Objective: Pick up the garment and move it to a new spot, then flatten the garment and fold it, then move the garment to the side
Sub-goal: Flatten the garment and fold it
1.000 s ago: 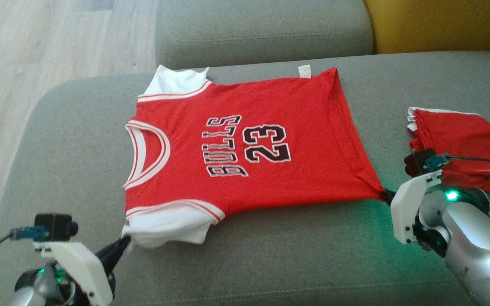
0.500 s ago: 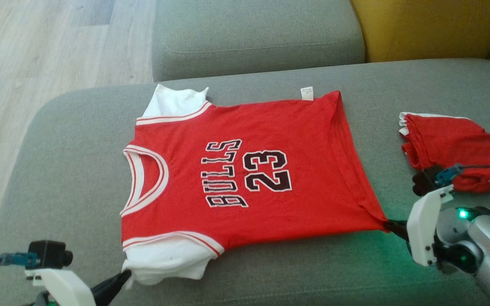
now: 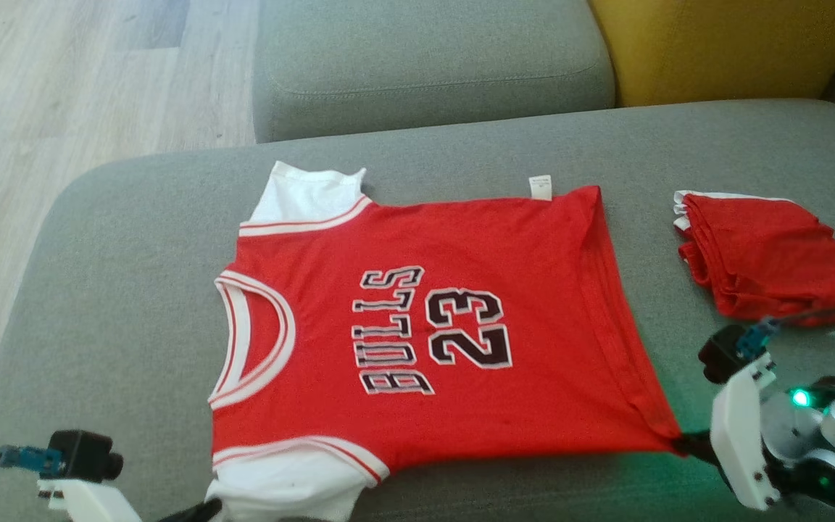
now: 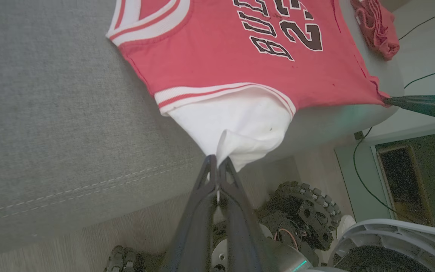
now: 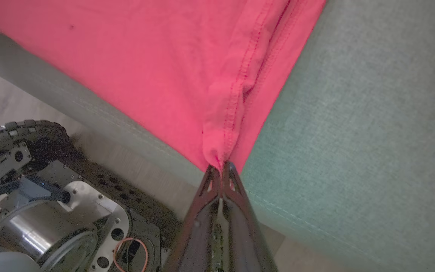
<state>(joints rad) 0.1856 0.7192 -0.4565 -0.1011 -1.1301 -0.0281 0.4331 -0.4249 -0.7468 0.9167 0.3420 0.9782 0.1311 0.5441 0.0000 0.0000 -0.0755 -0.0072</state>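
Observation:
The garment (image 3: 425, 326) is a red "BULLS 23" jersey with white sleeves, spread flat on the grey sofa seat (image 3: 120, 239), neck to the left. My left gripper (image 3: 207, 507) is shut on the near white sleeve; in the left wrist view its fingertips (image 4: 216, 160) pinch a fold of that sleeve at the seat's front edge. My right gripper (image 3: 687, 444) is shut on the near hem corner, and the right wrist view shows the red hem (image 5: 225, 113) bunched into the closed tips (image 5: 221, 166). The left wrist view also catches the right gripper (image 4: 389, 101) at that corner.
A second red piece (image 3: 765, 257) lies folded on the seat at the right. A grey back cushion (image 3: 432, 65) and a yellow cushion (image 3: 722, 43) stand behind. Wooden floor (image 3: 62, 87) lies to the left. My wheeled base (image 4: 304, 211) sits just below the seat's front edge.
Both grippers have drawn back toward me, dragging the jersey across the seat toward its front edge. The head view has also shifted a little.

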